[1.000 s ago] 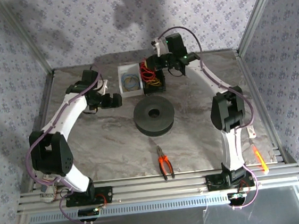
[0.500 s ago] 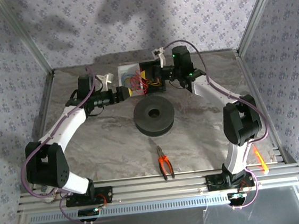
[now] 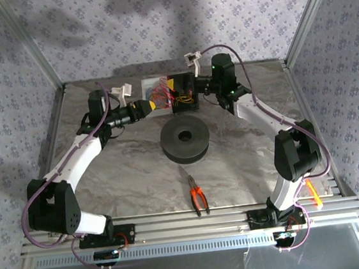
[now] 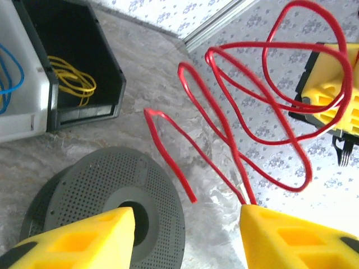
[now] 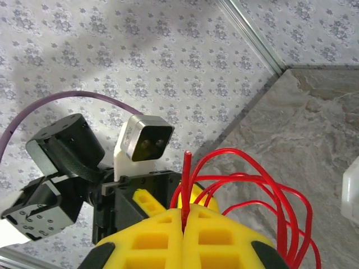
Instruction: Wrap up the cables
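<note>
Thin red looped wire (image 5: 185,185) now lifted out of black plastic bin (image 4: 84,115), pinched in right fingers (image 5: 151,238). Left fingers (image 4: 280,241) swung in, spread wide beside loops. Winding can start.

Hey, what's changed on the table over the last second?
The left gripper swung right and away toward the black bin, fingers open. The right gripper shifted left over that bin, shut on the red cable, now looped between the two. The spool and pliers stayed put.
</note>
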